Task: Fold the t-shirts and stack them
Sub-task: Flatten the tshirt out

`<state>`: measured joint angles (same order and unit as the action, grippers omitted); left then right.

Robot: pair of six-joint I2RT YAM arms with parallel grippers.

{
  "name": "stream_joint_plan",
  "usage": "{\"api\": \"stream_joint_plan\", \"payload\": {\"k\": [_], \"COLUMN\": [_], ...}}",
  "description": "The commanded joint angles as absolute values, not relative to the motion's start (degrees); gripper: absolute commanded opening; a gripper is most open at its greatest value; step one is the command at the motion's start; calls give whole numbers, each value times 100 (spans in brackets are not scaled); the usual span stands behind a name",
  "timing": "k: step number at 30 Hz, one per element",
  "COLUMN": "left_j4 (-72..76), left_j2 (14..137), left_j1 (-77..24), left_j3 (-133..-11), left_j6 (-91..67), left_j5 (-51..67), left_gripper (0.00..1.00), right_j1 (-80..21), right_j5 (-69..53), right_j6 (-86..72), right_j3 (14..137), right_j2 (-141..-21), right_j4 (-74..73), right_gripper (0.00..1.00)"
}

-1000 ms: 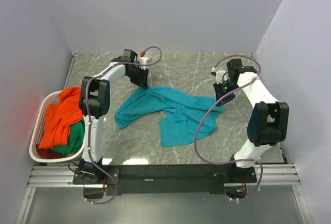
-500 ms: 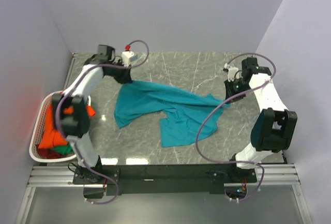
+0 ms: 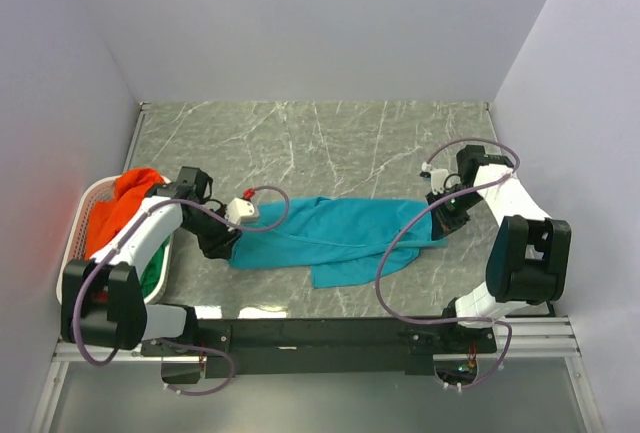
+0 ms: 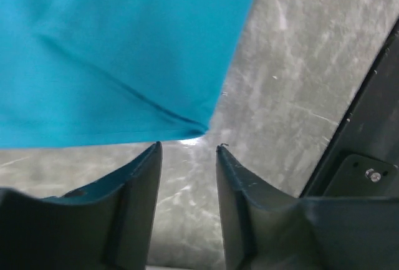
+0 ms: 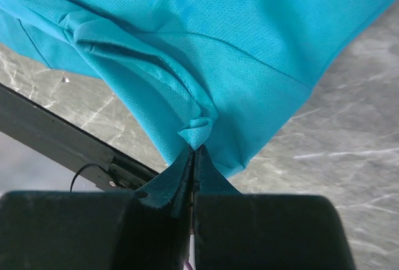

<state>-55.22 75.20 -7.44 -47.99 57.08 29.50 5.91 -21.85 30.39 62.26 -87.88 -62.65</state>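
While the teal t-shirt (image 3: 335,238) lies drawn out in a rough band across the middle of the table (image 3: 330,143), the work stands at the spreading step that comes before the first fold. The right gripper (image 5: 193,150) is clamped on a small pinch of the shirt's right-hand edge, and the right wrist view shows the cloth bunched at the fingertips. The left gripper (image 4: 187,148) has its jaws apart with nothing between them. The shirt's left corner lies on the stone just ahead of the tips, close to the gap but not inside it. The garment is not flat: a flap hangs out along its near edge and creases run along its length. The orange t-shirt (image 3: 120,208) and the green t-shirt (image 3: 150,265) sit in the white basket (image 3: 68,263) at the table's left edge, so no stack exists yet. By judgement, the next move calls for the left gripper to advance onto the corner and close on it, low enough to catch the cloth. Both arms can then draw the shirt taut and lay it smooth. Closing short of the hem would take nothing, and an uneven pull would twist the band.
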Motion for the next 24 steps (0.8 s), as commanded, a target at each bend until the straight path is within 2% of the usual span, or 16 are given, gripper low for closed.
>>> {"api": "stream_joint_plan", "payload": {"k": [1, 5, 11, 24], "left_j4": [-5311, -4914, -3973, -4052], "left_j2": [7251, 7759, 8813, 9721], "left_j1": [-694, -869, -1028, -1081], "left_j3": [-5308, -5791, -6177, -6513], "left_j6": [5425, 4083, 2902, 3076], "left_j5": [3259, 3455, 3243, 3357], "left_gripper": [50, 52, 47, 46], "right_j1": [510, 501, 492, 492], "right_j5": [-2232, -2355, -2435, -2487], "right_j6": [3112, 2971, 2848, 2707], "right_j3": [6074, 6056, 6126, 6293], "right_j2": [-8640, -8640, -8648, -8596], "right_j4": [-6171, -6091, -6117, -6196], "right_gripper": [0, 0, 0, 0]}}
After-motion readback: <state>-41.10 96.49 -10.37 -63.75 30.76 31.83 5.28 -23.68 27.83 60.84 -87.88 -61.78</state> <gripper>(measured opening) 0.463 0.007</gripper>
